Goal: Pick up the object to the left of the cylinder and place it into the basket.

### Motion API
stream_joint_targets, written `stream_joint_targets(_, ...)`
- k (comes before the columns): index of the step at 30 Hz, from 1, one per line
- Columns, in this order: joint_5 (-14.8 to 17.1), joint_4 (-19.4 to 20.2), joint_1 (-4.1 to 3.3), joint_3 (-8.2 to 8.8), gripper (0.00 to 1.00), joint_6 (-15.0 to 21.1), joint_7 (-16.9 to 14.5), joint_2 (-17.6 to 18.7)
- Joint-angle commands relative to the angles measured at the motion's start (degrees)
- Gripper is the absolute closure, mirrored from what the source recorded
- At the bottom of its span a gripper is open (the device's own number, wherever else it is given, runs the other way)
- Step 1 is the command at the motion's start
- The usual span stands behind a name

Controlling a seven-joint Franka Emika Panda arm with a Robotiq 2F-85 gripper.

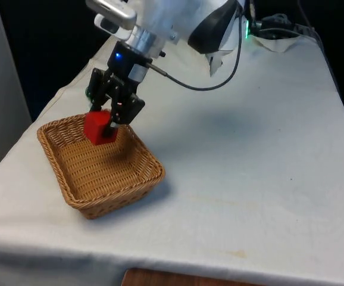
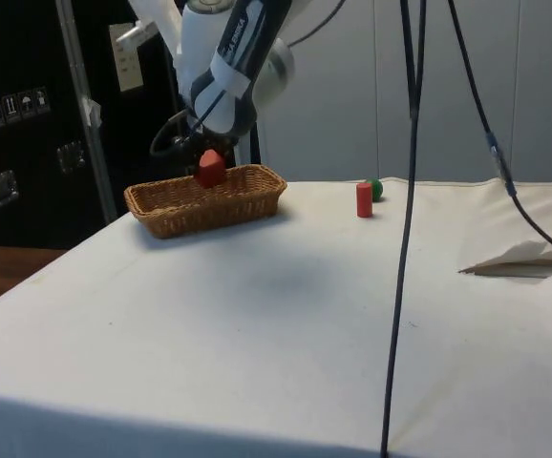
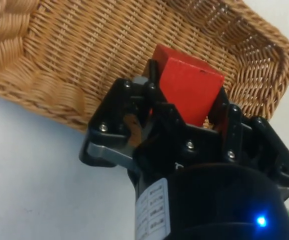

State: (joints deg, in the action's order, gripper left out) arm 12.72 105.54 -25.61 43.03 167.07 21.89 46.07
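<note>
1. Plainly, the carrying step is in hand: the jaws of the gripper (image 1: 108, 122) are clenched on the red block (image 1: 100, 127), which hangs over the wicker basket (image 1: 137, 185) near its far rim, clear of the woven floor.
2. In the side view the red block (image 2: 209, 168) sits just above the basket's rim (image 2: 176, 212), about midway along its length, so I judge the placing not yet done.
3. In the wrist view the fingers (image 3: 227, 125) press the block (image 3: 187, 82) on two opposite faces, and the block sits skewed between them, one corner pointing down towards the weave.
4. The next move, as I judge it, calls for a short descent into the basket and then letting the jaws go; because the block is close to the far wall, a small shift towards the basket's middle would lower the risk of it catching the rim.
5. The arm reaches down steeply from above towards the front view's left, its wrist tilted so the jaws point down into the basket.
6. On the surface, well apart from the basket, a red cylinder (image 2: 364, 199) stands upright with a green ball (image 2: 375, 189) just beside it.
</note>
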Motion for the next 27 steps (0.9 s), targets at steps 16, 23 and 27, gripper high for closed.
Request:
stream_joint_targets(16, 12.1, -0.9, 3.5, -3.09, 0.97, 0.8, -7.5, 2.3)
stream_joint_targets(23, 17.4, -2.6, 4.24, -3.27, 0.97, 0.3, -10.1, 4.6)
stream_joint_targets(27, 19.9, -2.9, 3.72, -2.69, 0.97, 0.1, -11.3, 5.4)
